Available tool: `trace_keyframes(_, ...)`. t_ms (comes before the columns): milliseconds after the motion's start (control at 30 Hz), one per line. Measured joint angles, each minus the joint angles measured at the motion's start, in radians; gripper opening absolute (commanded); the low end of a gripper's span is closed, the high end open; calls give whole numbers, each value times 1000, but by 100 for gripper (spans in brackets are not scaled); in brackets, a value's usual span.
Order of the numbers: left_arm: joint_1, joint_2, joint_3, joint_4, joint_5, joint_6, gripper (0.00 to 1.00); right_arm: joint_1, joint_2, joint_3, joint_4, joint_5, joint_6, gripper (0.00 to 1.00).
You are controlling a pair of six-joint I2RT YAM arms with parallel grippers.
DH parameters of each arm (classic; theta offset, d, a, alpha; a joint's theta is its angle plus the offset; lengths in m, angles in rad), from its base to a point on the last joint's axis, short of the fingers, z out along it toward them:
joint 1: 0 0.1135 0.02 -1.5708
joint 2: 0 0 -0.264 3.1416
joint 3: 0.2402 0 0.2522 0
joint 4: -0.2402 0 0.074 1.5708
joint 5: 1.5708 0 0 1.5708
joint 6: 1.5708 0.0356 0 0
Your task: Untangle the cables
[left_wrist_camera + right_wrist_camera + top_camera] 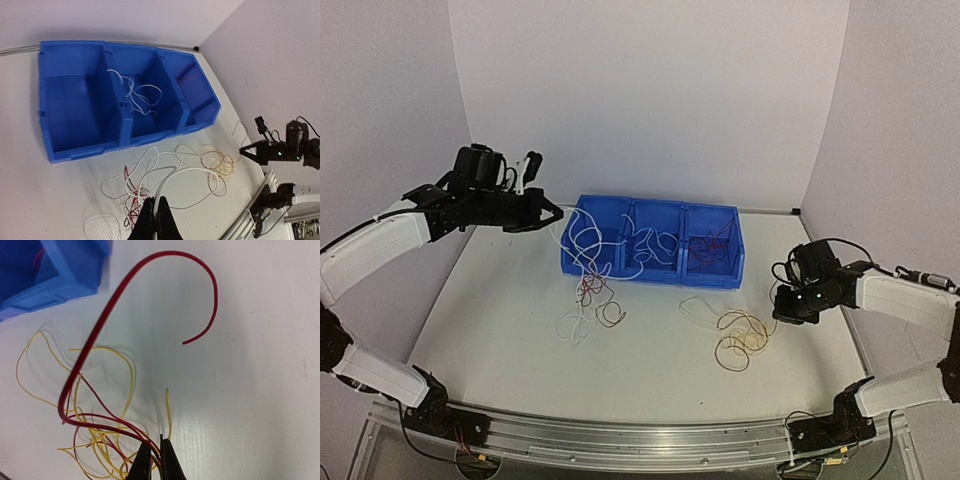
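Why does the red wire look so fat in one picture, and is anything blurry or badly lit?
Right wrist: the red wire arcs up near the lens, so looks thick, casting a soft shadow. Left wrist: left gripper dark and fairly sharp, blue bin slightly blurred. Top external: even light, no glare.

The red cable (170, 253) goes out of sight between the fingers of the right pincer (155, 442), the white cable (190, 170) between those of the left pincer (156, 201). The bottom edge cuts off the yellow cables (168, 412) and both pincers.
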Motion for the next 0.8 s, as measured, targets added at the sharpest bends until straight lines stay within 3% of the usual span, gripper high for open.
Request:
trace_keyframes(133,-112,83,1,63,45,-15,0,1,59,15,43,-135,-22,30)
trace_keyframes(267,-169,180,1,105,66,-50,0,18,64,56,53,-176,-56,69)
trace_keyframes(333,-174,222,1,125,71,-67,0,41,46,77,60,-167,-81,77)
trace_keyframes(533,-198,359,4,171,97,-95,0,264,21,175,92,-170,-201,79)
trace_keyframes(800,-224,434,8,194,145,-97,0,393,268,361,214,-294,-258,78)
